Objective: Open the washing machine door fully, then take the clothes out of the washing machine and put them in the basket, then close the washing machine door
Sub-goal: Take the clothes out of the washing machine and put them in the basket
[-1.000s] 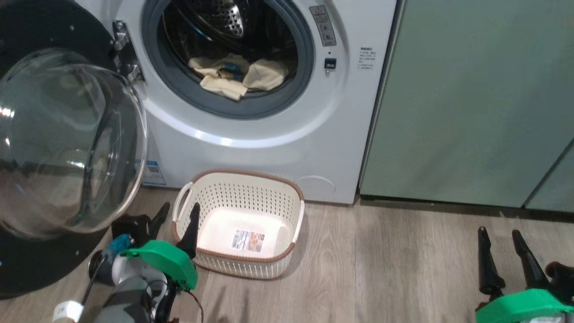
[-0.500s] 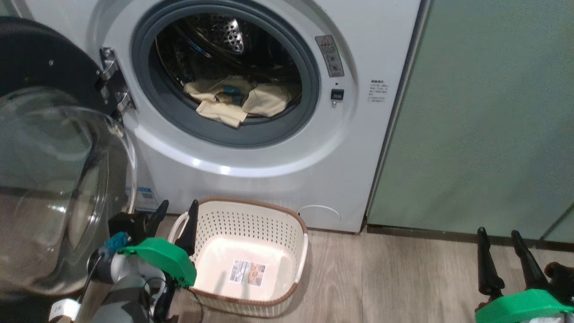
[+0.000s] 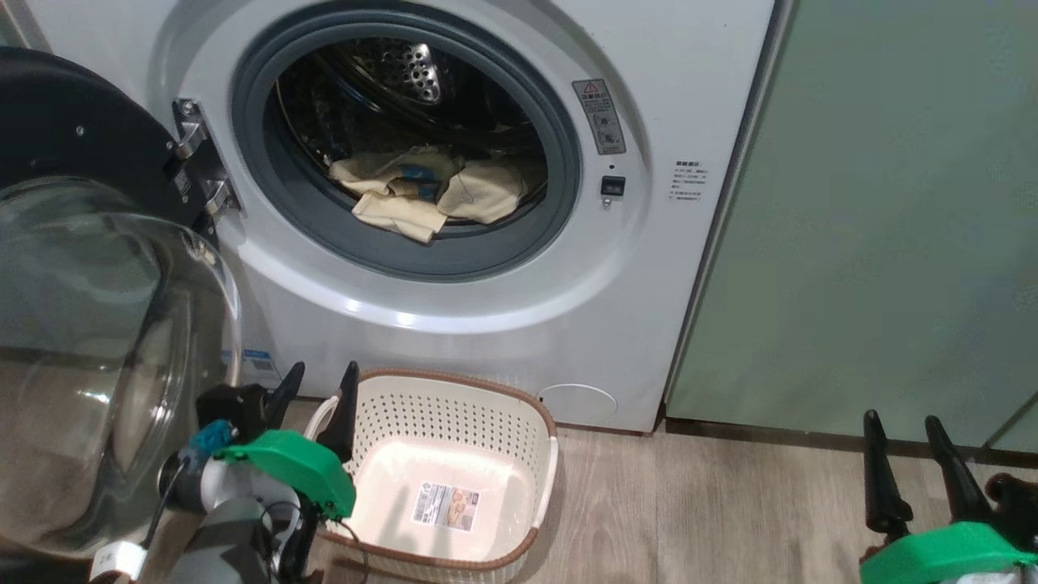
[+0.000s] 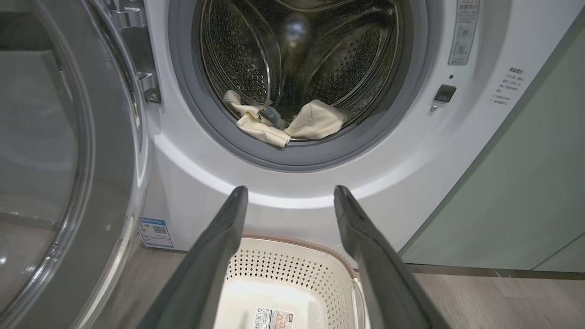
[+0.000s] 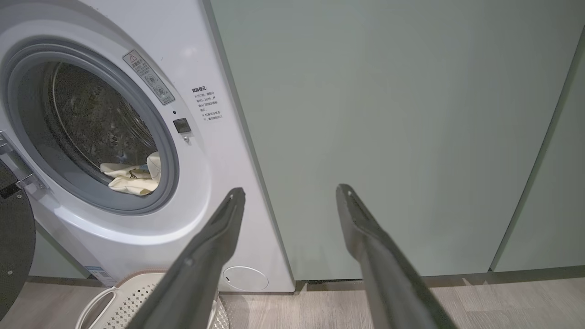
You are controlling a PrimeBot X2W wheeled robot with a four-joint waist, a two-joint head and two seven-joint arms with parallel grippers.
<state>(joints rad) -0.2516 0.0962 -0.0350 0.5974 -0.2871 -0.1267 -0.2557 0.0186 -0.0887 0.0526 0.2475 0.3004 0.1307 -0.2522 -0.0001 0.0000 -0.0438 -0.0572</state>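
Head view takes in both grippers low down. The left gripper (image 3: 323, 370) hangs by the left end of the basket (image 3: 454, 401). The right gripper (image 3: 902, 420) is well apart, above wooden floor (image 3: 730, 503). Both have fingers spread wide and hold nothing.

Left wrist view looks deep into the perforated drum (image 4: 329, 64). The clothes (image 4: 283, 123) are heaped at its front lip, one fold draped on the grey ring.

Right wrist view mostly faces sage-green cabinet fronts (image 5: 388, 137).

The washing machine door (image 3: 105, 341) is swung out leftward, its glass bowl bulging toward the robot. The basket's long side runs roughly along the washing machine (image 3: 503, 324), just beside it, below the opening.
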